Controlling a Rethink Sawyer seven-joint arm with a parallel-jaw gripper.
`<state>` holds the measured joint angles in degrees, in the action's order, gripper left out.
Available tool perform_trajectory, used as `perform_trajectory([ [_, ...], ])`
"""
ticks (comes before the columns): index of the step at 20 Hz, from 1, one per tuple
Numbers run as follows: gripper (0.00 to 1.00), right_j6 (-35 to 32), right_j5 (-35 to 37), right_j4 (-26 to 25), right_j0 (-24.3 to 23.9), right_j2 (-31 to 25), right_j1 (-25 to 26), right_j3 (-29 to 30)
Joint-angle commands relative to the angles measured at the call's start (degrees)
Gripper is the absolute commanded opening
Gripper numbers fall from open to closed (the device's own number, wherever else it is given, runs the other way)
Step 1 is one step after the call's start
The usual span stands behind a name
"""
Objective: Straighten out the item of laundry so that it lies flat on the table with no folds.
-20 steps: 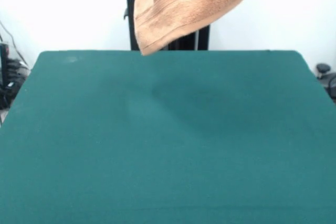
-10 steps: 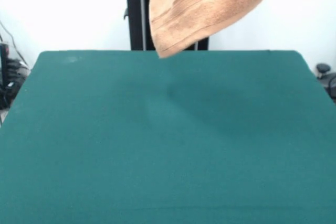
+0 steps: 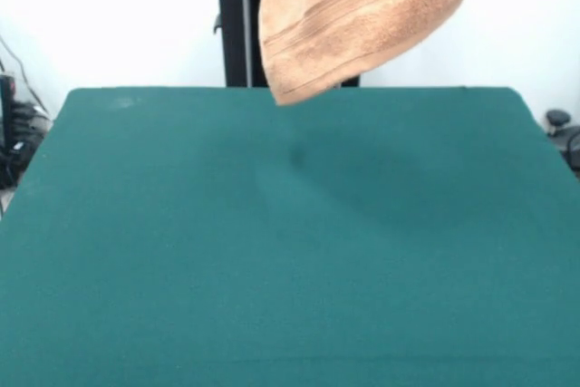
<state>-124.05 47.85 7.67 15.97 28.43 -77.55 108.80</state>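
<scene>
The item of laundry (image 3: 358,20), a tan terry towel with a woven band stripe, hangs in the air at the top of the front view. Its lowest corner dangles just above the far edge of the dark green table (image 3: 290,251). The towel's top runs out of the picture. The gripper is above the picture's edge and does not show. A soft shadow of the towel falls on the table's far middle.
Cables and dark gear lie off the table's left side (image 3: 14,133). A small black object sits beyond the right edge (image 3: 557,124).
The hanging towel swung to the right over the second, then dipped slightly lower. Its shadow on the table shifted right with it.
</scene>
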Motion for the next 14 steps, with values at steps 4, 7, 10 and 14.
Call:
perform_trajectory([
  [4,0.0,-6.79,-4.91,0.27,0.15,-7.25,7.78,6.45],
  [7,0.0,-6.02,-5.81,0.1,-0.67,-7.23,8.35,6.58],
  [10,0.0,-6.09,-7.37,0.43,-0.98,-8.16,9.86,6.45],
  [14,0.0,-6.12,-10.12,0.39,-1.28,-9.08,11.82,6.86],
])
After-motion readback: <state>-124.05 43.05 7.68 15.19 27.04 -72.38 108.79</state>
